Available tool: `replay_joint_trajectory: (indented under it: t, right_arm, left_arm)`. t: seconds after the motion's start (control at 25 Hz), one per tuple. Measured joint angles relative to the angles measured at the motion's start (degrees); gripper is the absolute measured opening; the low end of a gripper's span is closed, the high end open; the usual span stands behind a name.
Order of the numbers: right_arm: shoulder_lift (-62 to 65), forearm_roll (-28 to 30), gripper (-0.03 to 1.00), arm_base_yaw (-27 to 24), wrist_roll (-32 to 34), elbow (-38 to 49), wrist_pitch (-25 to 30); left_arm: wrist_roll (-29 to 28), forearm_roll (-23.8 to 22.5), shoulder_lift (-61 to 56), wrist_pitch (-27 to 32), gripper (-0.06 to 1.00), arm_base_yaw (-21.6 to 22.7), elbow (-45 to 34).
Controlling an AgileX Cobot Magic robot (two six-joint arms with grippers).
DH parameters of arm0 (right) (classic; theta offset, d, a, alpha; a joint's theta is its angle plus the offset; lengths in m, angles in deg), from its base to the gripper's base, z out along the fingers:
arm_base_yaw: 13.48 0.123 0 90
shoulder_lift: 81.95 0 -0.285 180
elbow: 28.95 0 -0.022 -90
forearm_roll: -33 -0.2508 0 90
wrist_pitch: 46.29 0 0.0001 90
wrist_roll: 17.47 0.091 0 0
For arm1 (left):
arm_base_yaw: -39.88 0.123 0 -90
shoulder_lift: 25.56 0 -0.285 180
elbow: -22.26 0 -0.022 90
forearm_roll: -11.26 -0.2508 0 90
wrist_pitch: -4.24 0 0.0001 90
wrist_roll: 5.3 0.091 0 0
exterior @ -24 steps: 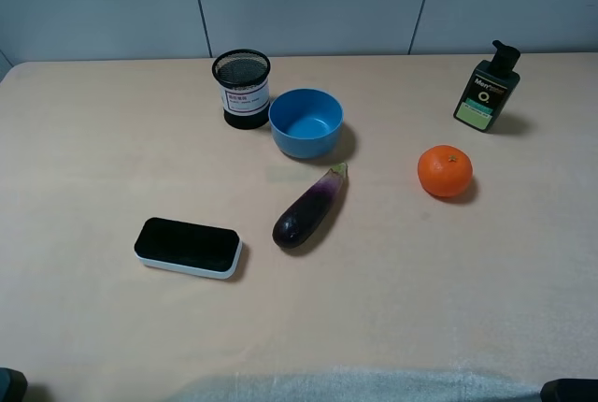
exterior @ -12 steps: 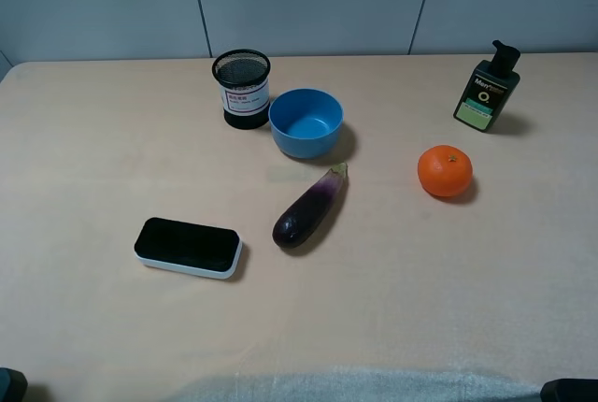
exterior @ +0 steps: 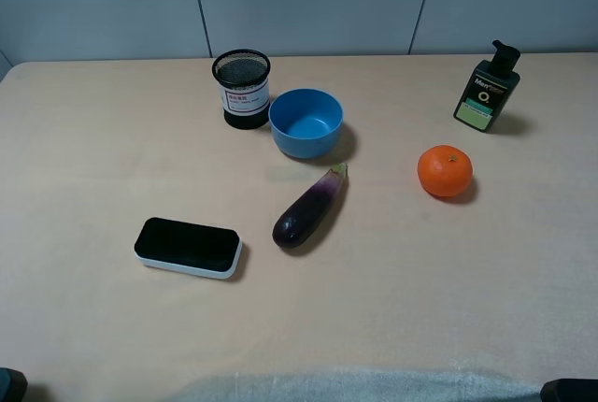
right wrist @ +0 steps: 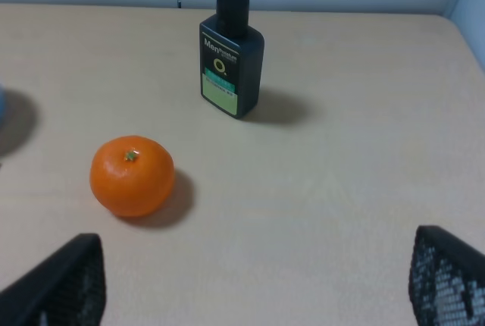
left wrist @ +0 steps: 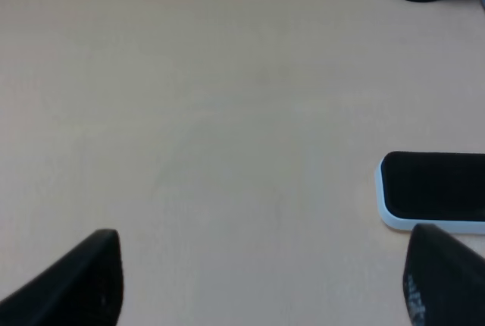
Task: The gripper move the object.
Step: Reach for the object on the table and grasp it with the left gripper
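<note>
Across the wide pale wooden table [exterior: 93, 122] the things are laid out well apart, and the task is judged to be at its very start, with the approach not yet made. A flat black eraser with a white base [exterior: 188, 247] is seen toward the left, and a round blue plastic bowl [exterior: 306, 123] is set just beside a black mesh pen cup with a white label [exterior: 242, 90] further back. The long glossy dark-purple eggplant [exterior: 309, 208] is found lying free near the middle of the table, slanted, with its greenish stem end turned toward the bowl, close to it but seemingly apart, between the eraser and a round orange fruit [exterior: 445, 171]. A dark pump bottle with a green label [exterior: 485, 88] is stood at the far right. The left gripper [left wrist: 261, 288] is shown released, its jaws spread wide over bare table beside the eraser, and the right gripper [right wrist: 254, 288] is likewise spread, with nothing held. For the next move, one open gripper would have to be carried over the eggplant, turned across its length and lowered around its thick middle; which arm is meant cannot be told. Against the earlier frames nothing is found shifted: every object is placed as before.
</note>
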Motion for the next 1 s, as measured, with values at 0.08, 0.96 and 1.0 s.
replay_joint_trajectory:
  t: [0.08,0.96,1.0]
  right_arm:
    - [0.00,0.00,0.61,0.00,0.00,0.00,0.00]
    - [0.00,0.00,0.61,0.00,0.00,0.00,0.00]
    - [0.00,0.00,0.61,0.00,0.00,0.00,0.00]
  left_arm:
    - [0.00,0.00,0.00,0.00,0.75,0.00,0.00]
    - [0.00,-0.55,0.00,0.00,0.75,0.00,0.00]
    - [0.00,-0.86,0.00,0.00,0.75,0.00,0.00]
